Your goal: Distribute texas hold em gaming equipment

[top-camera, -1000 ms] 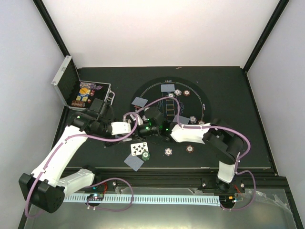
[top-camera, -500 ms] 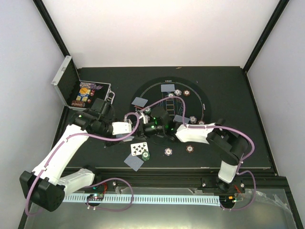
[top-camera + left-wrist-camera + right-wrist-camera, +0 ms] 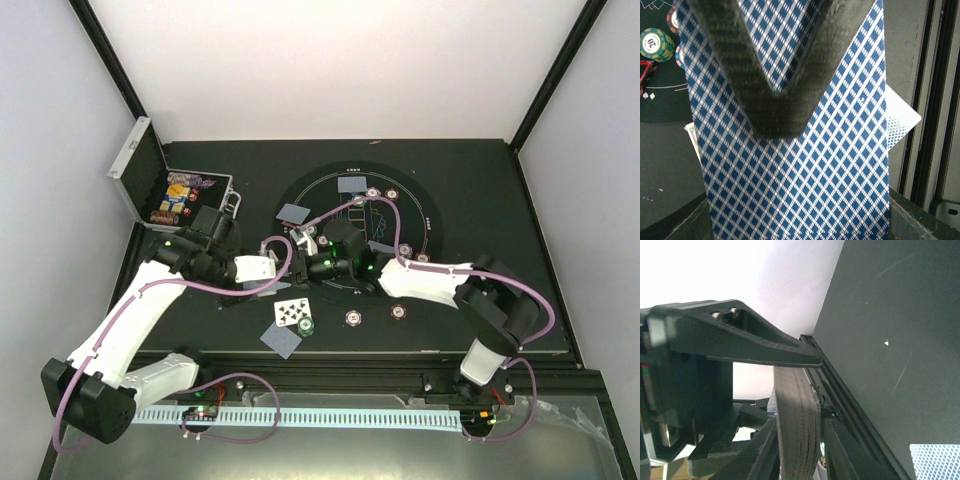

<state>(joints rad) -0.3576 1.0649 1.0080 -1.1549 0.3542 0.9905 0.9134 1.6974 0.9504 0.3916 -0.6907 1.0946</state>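
Note:
My left gripper [image 3: 281, 263] is shut on a deck of playing cards [image 3: 805, 170] with blue-and-white diamond backs, gripping it across its width. In the left wrist view the deck fills the frame. My right gripper [image 3: 305, 265] has come in from the right. One black finger [image 3: 775, 75] lies flat on the top card. Seen edge-on in the right wrist view, the deck [image 3: 797, 430] sits between the jaws, which press on both of its faces. A green chip [image 3: 655, 44] and the corner of a red marker [image 3: 645, 75] lie on the mat.
The round black mat [image 3: 330, 190] carries face-down cards [image 3: 352, 184] and chips [image 3: 392, 195]. Nearer the arms lie a face-up card [image 3: 292, 310], a green chip [image 3: 306, 325] and a face-down card [image 3: 281, 339]. The open silver case [image 3: 150, 175] stands at the back left.
My right arm has moved back to the right and its jaws have narrowed onto the deck. The left arm still holds the deck in the same place.

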